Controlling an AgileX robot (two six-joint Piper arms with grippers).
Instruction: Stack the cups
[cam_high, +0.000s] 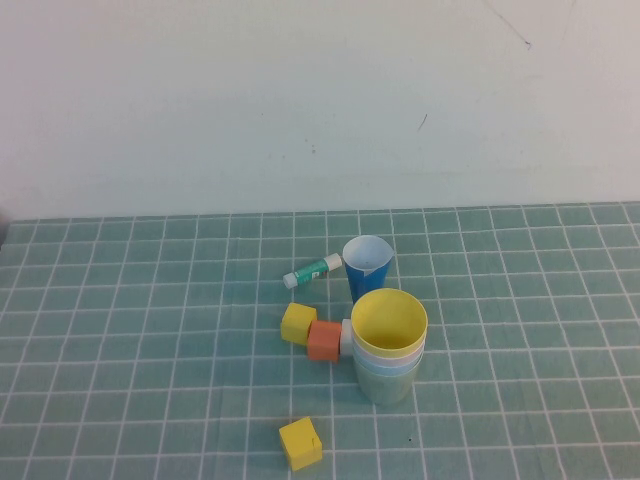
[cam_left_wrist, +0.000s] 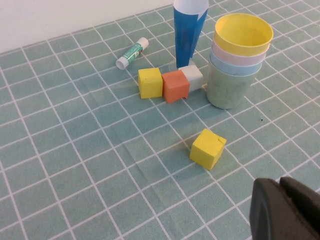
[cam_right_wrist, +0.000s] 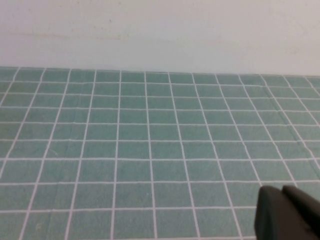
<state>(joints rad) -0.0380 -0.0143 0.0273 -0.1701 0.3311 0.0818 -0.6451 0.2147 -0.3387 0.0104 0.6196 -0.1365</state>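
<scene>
Cups (cam_high: 388, 345), centre-right of the high view: four tapered pastel shells nested on the desk (cam_high: 120, 340), yellow on top, then pink, light blue, green at the base, so stacking appears complete. Left end effector (cam_left_wrist: 286, 210) and right end effector (cam_right_wrist: 287, 215) sit at their wrist views' lower right, apparently parked; both are shut, nothing visibly held.

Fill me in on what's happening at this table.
Nothing is being handled right now. The four cups stand nested in one stack, yellow on top, beside the dark blue cone cup and some blocks. The left gripper hangs back from the table's things, holding nothing; the right gripper faces bare mat.
</scene>
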